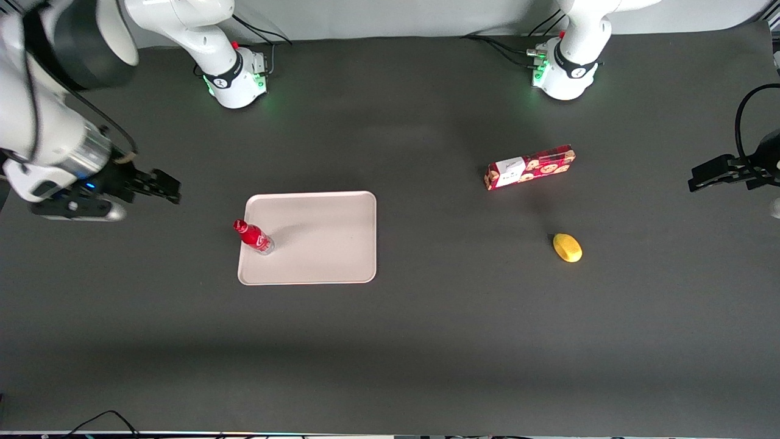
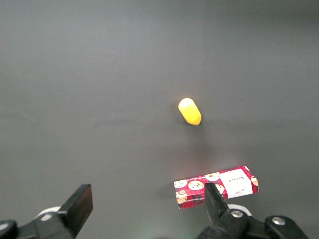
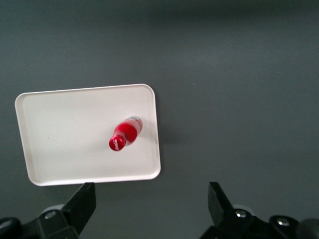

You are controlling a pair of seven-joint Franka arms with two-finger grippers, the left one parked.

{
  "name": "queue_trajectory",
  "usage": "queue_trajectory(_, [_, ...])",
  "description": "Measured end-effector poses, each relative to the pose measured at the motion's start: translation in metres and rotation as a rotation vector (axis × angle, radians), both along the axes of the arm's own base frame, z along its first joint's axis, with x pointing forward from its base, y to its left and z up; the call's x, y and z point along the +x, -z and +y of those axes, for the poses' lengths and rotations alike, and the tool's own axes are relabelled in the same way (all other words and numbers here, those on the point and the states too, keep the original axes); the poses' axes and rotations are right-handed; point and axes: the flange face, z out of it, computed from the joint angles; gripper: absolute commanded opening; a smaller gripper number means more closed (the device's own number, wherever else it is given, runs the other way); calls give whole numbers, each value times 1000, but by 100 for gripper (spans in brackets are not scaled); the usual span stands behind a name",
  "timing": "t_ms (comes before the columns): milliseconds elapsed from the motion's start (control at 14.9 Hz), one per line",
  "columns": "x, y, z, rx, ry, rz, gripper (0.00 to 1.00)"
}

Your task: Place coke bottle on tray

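1. Front view check: coke bottle [image 1: 253,236] upright on tray [image 1: 329,244], close to the tray edge at the working arm's end, base inside the rim.
2. Tool [image 1: 159,186] clear of the tray, toward the working arm's end of the worktop [image 1: 390,341], well apart from the bottle; fingers [image 3: 82,206] spread wide, nothing held.
3. Judged state: placement done; step in hand is retreat.
4. Retreat with fingers kept wide, path away from the bottle, no sweep across the tray edge nearest the bottle.
5. Risk: slim upright bottle, probably easy to tip by any brush.
6. Cookie box [image 1: 530,167] and yellow object [image 1: 567,247] toward the parked arm's end; no bearing on the retreat.
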Motion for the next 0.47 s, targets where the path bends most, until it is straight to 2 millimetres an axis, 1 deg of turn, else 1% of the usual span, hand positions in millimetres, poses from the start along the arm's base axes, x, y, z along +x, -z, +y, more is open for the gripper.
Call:
queue_trajectory(67, [-4, -20, -4, 1, 5, -10, 100])
queue_trajectory(134, [-9, -34, -6, 3, 9, -23, 100])
queue_trajectory(201, [-12, -43, -8, 4, 12, -32, 100])
queue_trajectory(269, [-14, -47, -10, 4, 15, -38, 100])
queue_trajectory(470, [-12, -45, -23, 4, 39, -35, 100])
